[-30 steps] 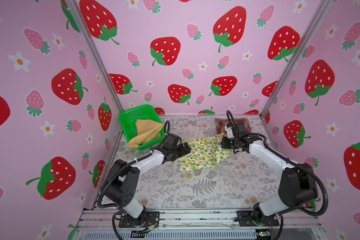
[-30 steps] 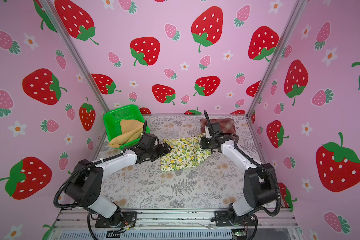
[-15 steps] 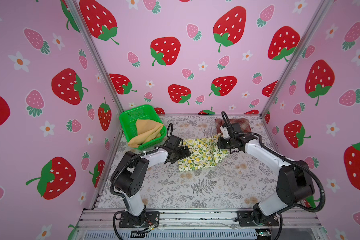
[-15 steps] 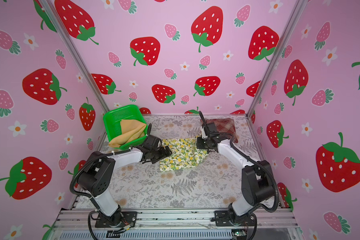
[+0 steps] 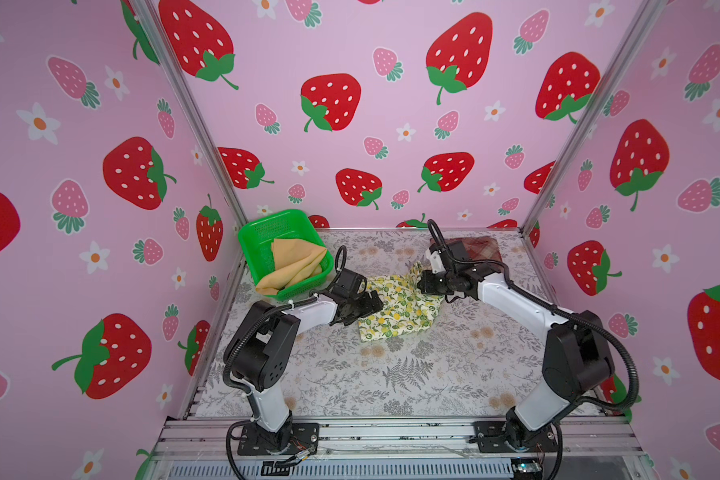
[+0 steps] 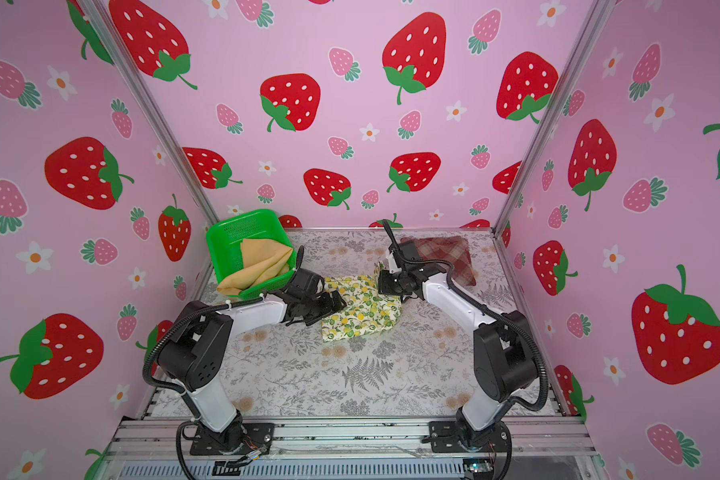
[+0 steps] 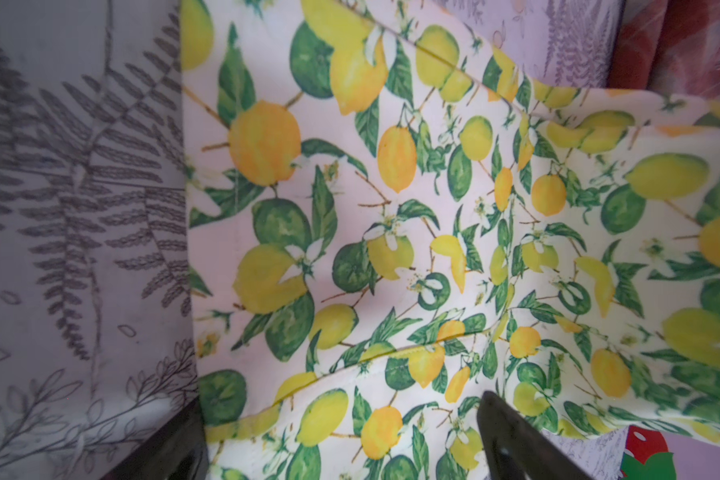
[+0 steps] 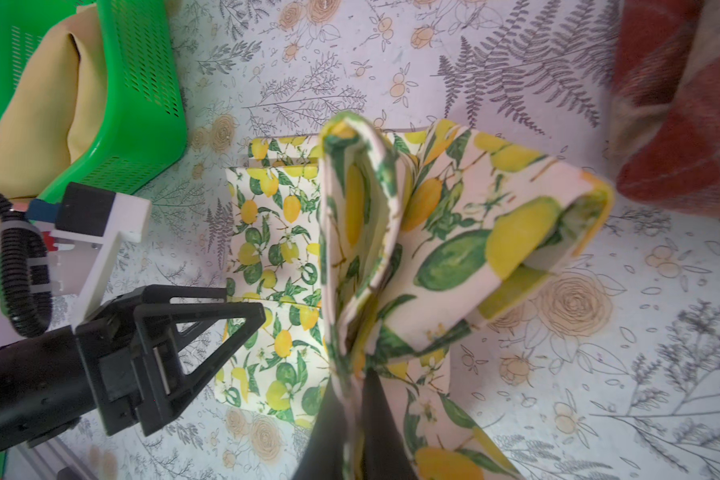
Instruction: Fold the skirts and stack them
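**Both top views.** A cream cloth skirt printed with yellow lemons and green leaves point(image 5: 395, 311) lies partly folded at the middle of the fern-patterned tabletop point(image 5: 391, 374). The left hand point(image 5: 373, 305) sits low at the skirt's left edge. The right hand point(image 5: 421, 286) is at its far right corner, where the cloth rises off the surface. A folded red-brown and cream plaid cloth skirt point(image 5: 481, 249) lies in the back right corner, apart from the lemon skirt. A plain mustard-yellow cloth skirt point(image 5: 294, 266) sits in the green perforated plastic basket point(image 5: 262, 232) at back left and spills over the near rim.

**Left wrist view.** The lemon skirt point(image 7: 391, 228) lies flat, with its seams visible. The left hand's dark fingers point(image 7: 512, 440) stand wide apart over the cloth's edge and are not closed on it.

**Right wrist view.** The right hand point(image 8: 356, 415) is pressed together on a bunched fold of the lemon skirt. The fold stands up in two loops above the flat remainder.
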### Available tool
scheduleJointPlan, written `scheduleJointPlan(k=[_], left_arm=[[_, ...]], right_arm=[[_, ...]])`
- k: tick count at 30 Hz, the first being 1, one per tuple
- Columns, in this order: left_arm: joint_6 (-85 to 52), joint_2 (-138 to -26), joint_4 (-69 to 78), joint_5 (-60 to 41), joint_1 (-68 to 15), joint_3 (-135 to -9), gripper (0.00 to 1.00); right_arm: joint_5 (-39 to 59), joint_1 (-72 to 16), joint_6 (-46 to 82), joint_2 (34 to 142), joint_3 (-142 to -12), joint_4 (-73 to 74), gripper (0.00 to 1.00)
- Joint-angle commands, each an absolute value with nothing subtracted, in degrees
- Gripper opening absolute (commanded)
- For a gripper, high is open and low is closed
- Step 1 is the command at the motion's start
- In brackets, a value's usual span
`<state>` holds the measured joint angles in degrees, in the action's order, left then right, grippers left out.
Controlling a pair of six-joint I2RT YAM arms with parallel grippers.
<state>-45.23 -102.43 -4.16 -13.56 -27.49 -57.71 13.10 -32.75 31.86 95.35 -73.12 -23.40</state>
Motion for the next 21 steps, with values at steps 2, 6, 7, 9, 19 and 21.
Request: scheduleJointPlan(k=[2, 6, 7, 9, 19, 21], left_arm=[[-45.66, -103.80, -3.28, -15.61, -27.60, -58.68, 0.99], [-46.99, -103.62, 0.08, -16.99, -27.69, -56.83, 0.99], [-47.26, -103.62, 0.72, -17.30, -27.71, -56.44, 0.98], [-47.54, -103.63, 1.82, -17.84, -27.77, -55.85, 0.99], [-47.59, -103.13, 5.14, -19.27, -28.04, -53.80, 0.98], [-47.72, -103.39, 5.86, -19.70, -28.05, -53.62, 0.98]], right_arm=[[15.34, -34.70, 35.60, 97.24, -76.21, -22.43, 0.00], [15.11, -36.26, 38.02, 98.58, -77.08, -21.21, 0.00], [15.25, -36.59, 38.84, 98.95, -77.16, -20.52, 0.00], [15.56, -37.14, 40.35, 99.90, -77.51, -19.45, 0.00], [18.30, -38.58, 48.67, 104.53, -77.59, -11.58, 0.00], [18.68, -38.88, 49.76, 105.50, -78.02, -11.00, 0.00]])
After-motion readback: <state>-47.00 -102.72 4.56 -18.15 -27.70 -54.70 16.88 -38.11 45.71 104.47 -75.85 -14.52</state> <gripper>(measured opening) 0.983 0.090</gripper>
